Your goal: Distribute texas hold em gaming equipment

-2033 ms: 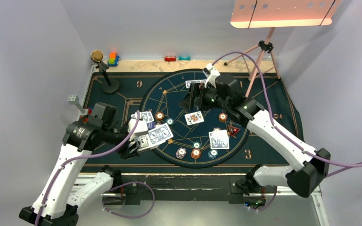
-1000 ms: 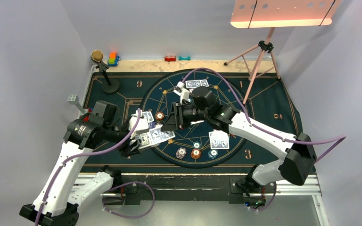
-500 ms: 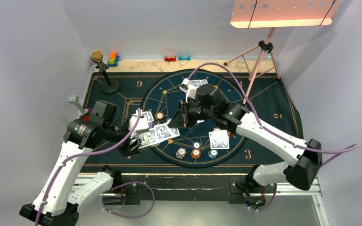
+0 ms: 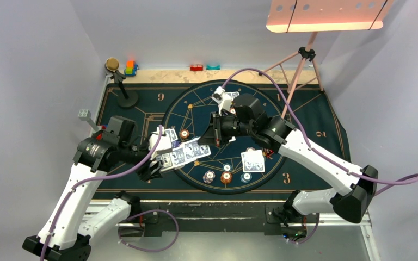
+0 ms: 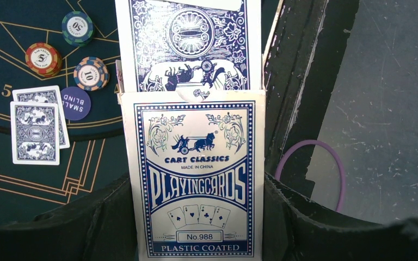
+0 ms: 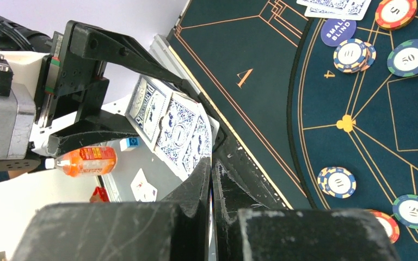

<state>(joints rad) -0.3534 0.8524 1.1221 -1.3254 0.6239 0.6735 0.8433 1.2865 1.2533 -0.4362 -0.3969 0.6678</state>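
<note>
Clamping the blue-and-white cardboard playing-card box [image 5: 196, 185] by its sides, the left end effector [image 4: 160, 161] holds it at the near-left rim of the round dark-blue gold-lined mat [image 4: 193, 106]. A blue-backed playing card [image 5: 188, 43] sticks out of the box's open top. The right end effector [image 6: 211, 166] reaches across the mat, its fingers pressed together on that card's outer edge. Two face-down cards [image 5: 35, 132] and striped round chips [image 5: 42, 58] lie on the mat beside the box.

I noted the card box [image 6: 147, 109] over the mat's [image 6: 261, 81] left side, one card [image 6: 180, 130] between it and my right tool [image 6: 211, 166].
</note>
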